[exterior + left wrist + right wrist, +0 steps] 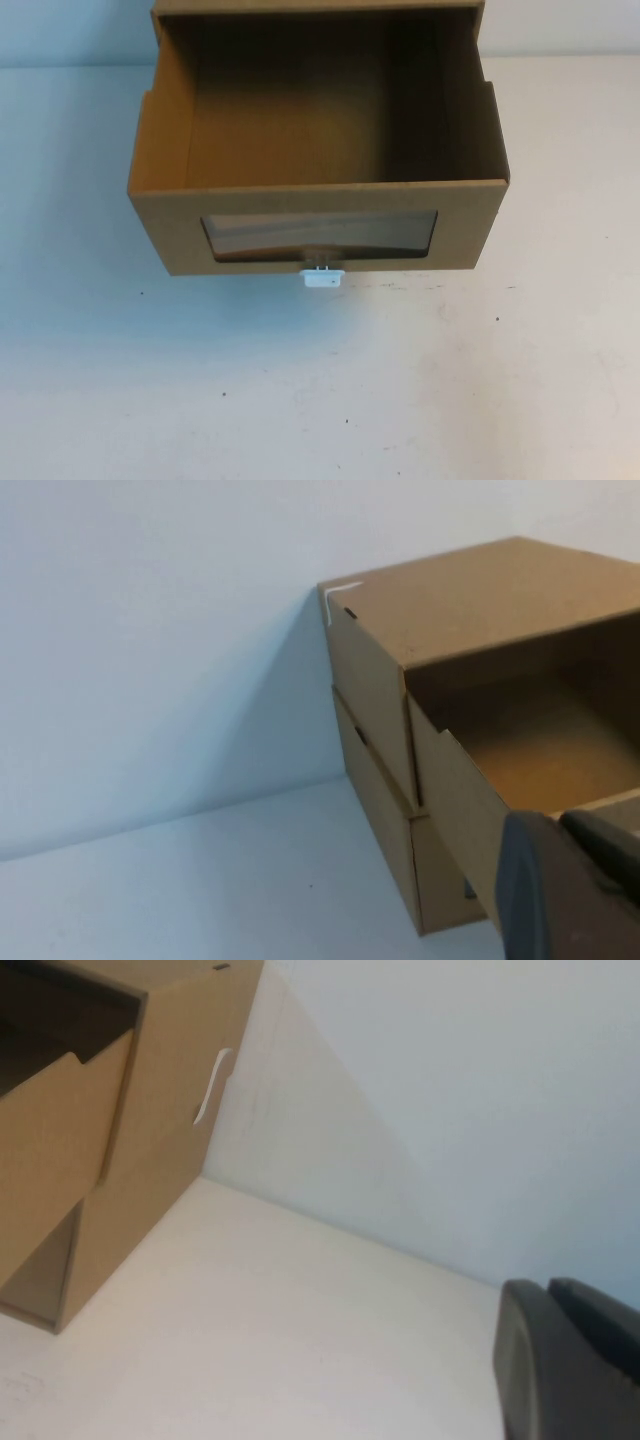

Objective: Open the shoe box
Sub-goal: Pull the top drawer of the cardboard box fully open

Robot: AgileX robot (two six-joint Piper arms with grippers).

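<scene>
White speckled table (pixel 320 400) in front; left pincer (pixel 560 825) and right pincer (pixel 550 1290) hang off either side of the box, both closed tight on nothing. At the table's far middle stands the brown cardboard shoe box (pixel 170 230), its drawer (pixel 290 150) pulled out, with a clear window (pixel 320 235) and a white tab (pixel 324 279) on its front.

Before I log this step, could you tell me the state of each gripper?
Left gripper: shut, empty, left of the shoe box.
Right gripper: shut, empty, right of it.
</scene>
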